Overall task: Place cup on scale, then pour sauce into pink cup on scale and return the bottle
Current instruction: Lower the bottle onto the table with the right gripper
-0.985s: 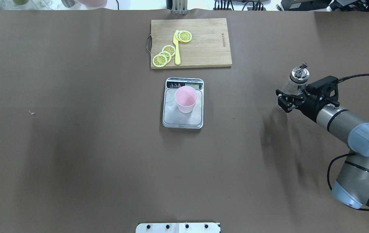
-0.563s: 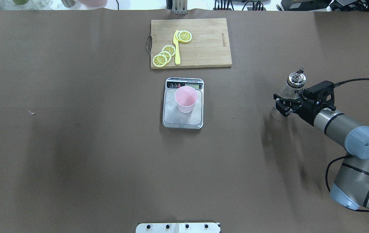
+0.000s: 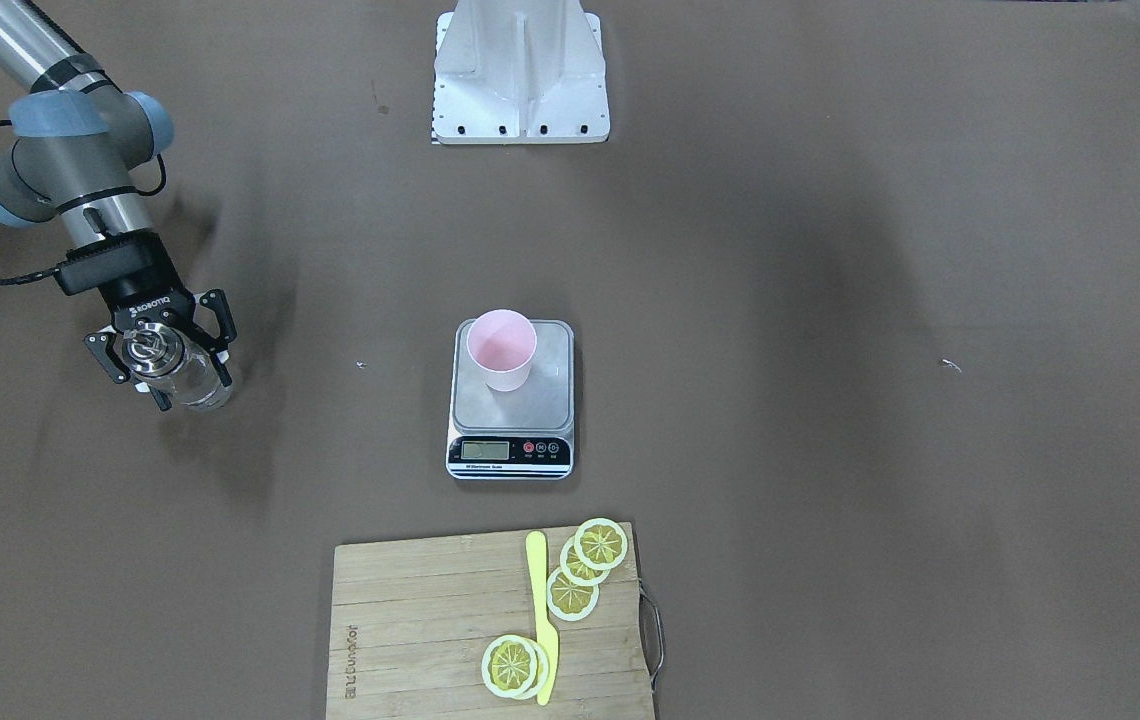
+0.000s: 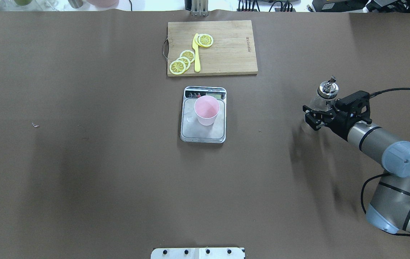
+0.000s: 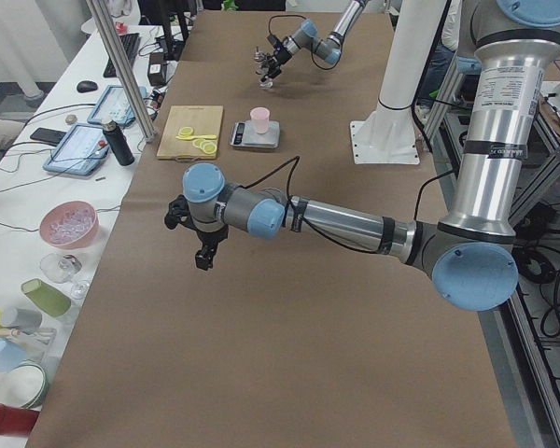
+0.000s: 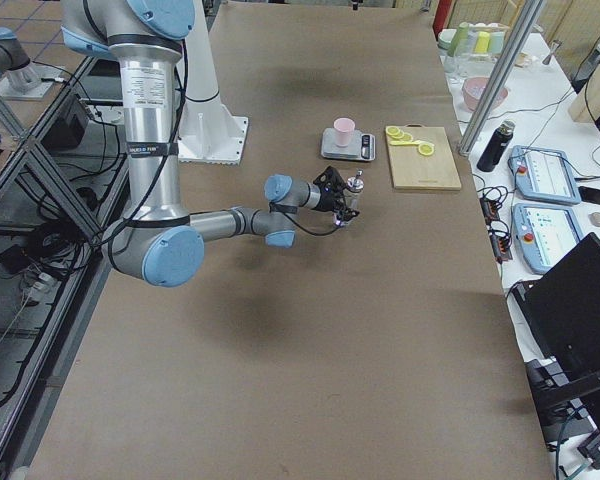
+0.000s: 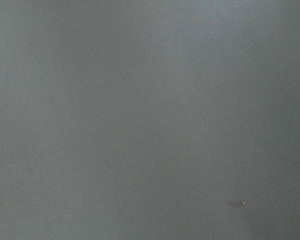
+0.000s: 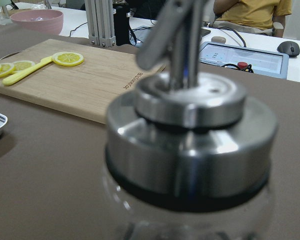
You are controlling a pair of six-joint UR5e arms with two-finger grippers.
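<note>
returning bottle (image 4: 328, 89) | right gripper (image 4: 311, 116) clamped on bottle, upright | I'd lower straight, seat base flat, then release slowly | left gripper (image 5: 203, 254) state: open

Bottle (image 3: 196, 386) is clear glass, cap (image 8: 190, 150) glossy metal; cup (image 4: 206, 109) matt plastic; scale top (image 4: 201, 132) dull metal; board (image 4: 226, 50) bare wood; table cover (image 4: 82, 151) matt.
</note>
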